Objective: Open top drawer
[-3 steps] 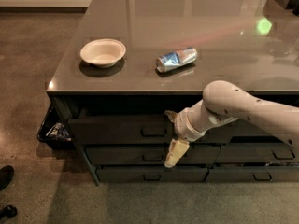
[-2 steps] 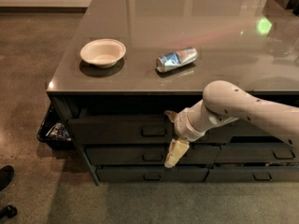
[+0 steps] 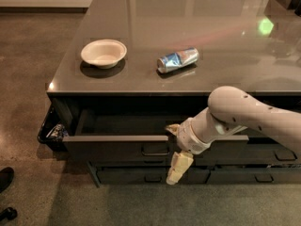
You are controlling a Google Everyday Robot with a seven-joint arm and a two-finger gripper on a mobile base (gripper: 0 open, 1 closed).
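**Drawer front comes further out**

Since a second ago we see the top drawer [image 3: 113, 147] slid well forward, its dark hollow now showing under the counter edge. We judge the task largely done, with perhaps a little travel left.

Nearest us, the gripper [image 3: 175, 149] sits at the drawer front, just right of the small rectangular handle [image 3: 155, 149]. Its jaws are spread: one cream finger hangs in front of the panel and the other reaches behind its top edge, hooking rather than pinching.

The panel is flat, dark grey metal, as are the shallower drawers [image 3: 136, 175] below. Farther back, the glossy countertop [image 3: 141, 13] carries a pale bowl [image 3: 103, 53] and a dented can [image 3: 178, 60] on its side.
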